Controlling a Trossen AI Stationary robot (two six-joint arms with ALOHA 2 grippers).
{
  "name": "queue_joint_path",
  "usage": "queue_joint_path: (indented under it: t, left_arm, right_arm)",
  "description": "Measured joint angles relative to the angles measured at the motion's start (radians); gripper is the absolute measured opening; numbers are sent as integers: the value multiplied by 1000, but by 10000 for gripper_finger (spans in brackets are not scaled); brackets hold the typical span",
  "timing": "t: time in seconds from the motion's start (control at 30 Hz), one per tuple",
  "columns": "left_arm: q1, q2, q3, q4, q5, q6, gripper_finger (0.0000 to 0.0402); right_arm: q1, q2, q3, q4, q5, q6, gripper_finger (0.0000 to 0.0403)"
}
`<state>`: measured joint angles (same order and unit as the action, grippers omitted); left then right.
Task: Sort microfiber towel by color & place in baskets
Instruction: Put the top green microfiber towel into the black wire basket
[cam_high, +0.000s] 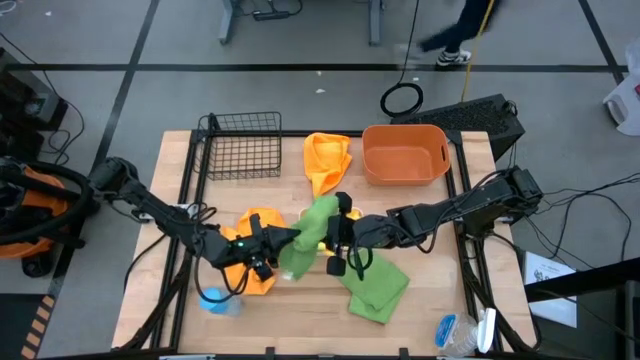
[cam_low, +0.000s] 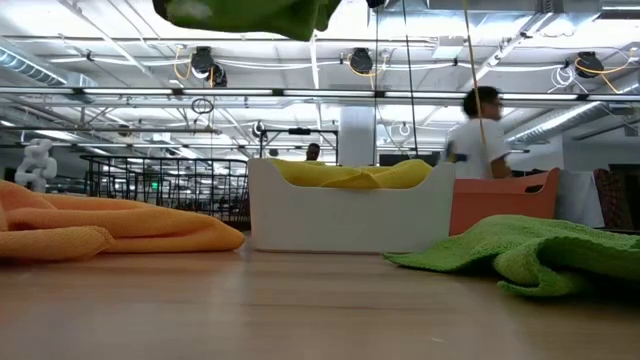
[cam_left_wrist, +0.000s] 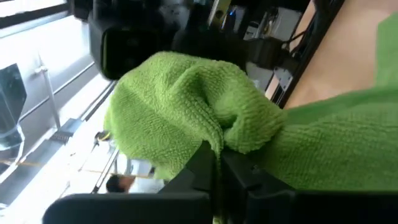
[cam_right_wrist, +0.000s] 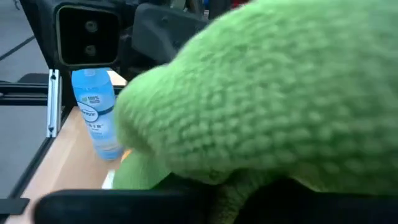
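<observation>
A green microfiber towel (cam_high: 316, 228) is held up over the table's middle between my two grippers, which face each other. In the low view only its lower edge (cam_low: 250, 15) shows, at the top. My left gripper (cam_high: 272, 245) is shut on it. My right gripper (cam_high: 338, 232) meets it from the other side, and the cloth (cam_right_wrist: 267, 99) fills the right wrist view. A second green towel (cam_high: 378, 285) lies flat on the table. One orange towel (cam_high: 250, 270) lies under my left arm, another (cam_high: 328, 160) near the orange tub (cam_high: 405, 152). Yellow towels (cam_low: 350, 173) lie in the white tray (cam_low: 350, 215). My left gripper pinches a bunched fold of the green towel (cam_left_wrist: 219, 138) between its two shut fingers, coming level from the table's left; the cloth bulges out beyond the fingertips, lifted clear of the table. My right gripper is starting to open on the towel's other end (cam_high: 330, 212) from the table's right; the cloth itself hides the fingers.
The black wire-mesh basket (cam_high: 240, 145) stands at the far left of the table, with the orange tub at the far right. A blue plastic bottle (cam_high: 218, 298) stands near the front left edge. A person (cam_low: 480, 125) walks in the room behind.
</observation>
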<state>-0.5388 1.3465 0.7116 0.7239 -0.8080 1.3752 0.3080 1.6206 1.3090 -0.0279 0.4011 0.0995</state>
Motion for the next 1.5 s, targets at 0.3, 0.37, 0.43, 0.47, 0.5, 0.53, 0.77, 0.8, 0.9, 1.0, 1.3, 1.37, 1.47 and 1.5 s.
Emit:
queue_joint_path:
  t: [0.3, 0.37, 0.43, 0.47, 0.5, 0.53, 0.77, 0.8, 0.9, 1.0, 1.3, 1.37, 1.47, 1.5]
  left_arm:
    - [67, -102, 0, -1, -142, 76, 4]
    - [108, -155, 0, -34, -154, 78, 3]
    - [159, -214, 0, -90, -157, 71, 3]
    - [190, -245, 0, -127, -159, 64, 2]
    - [225, -276, 0, -164, -159, 50, 2]
    - [263, -307, 0, -203, -159, 31, 2]
    - [618, -471, 0, -508, -53, -110, 1]
    - [673, -485, 0, -545, -34, -127, 1]
    - [819, -513, 0, -637, 31, -166, 1]
    - [929, -519, 0, -722, 91, -192, 1]
    - [1212, -445, 0, -758, 358, -93, 6]
    - [1248, -407, 0, -735, 351, -82, 15]
    - [1233, -344, 0, -715, 277, -48, 34]
    - [1228, -323, 0, -721, 261, -36, 41]
  right_arm:
    - [5, 0, 0, -147, -1, 136, 201]
    - [6, 0, 0, -197, 34, 177, 230]
    - [8, 0, 0, -244, 71, 217, 254]
    - [8, 0, 0, -270, 84, 234, 263]
    - [8, 0, 0, -295, 93, 252, 271]
    - [8, 0, 0, -315, 95, 269, 277]
    - [11, 0, 0, -349, 98, 301, 284]
    - [12, 0, 0, -348, 98, 301, 282]
    - [15, 0, 0, -348, 98, 297, 276]
    - [20, 0, 0, -348, 99, 294, 270]
    - [29, 0, 0, -340, 99, 285, 256]
    - [33, -1, 0, -340, 98, 288, 254]
    - [42, -1, 0, -340, 99, 286, 253]
    - [47, -1, 0, -341, 98, 284, 253]
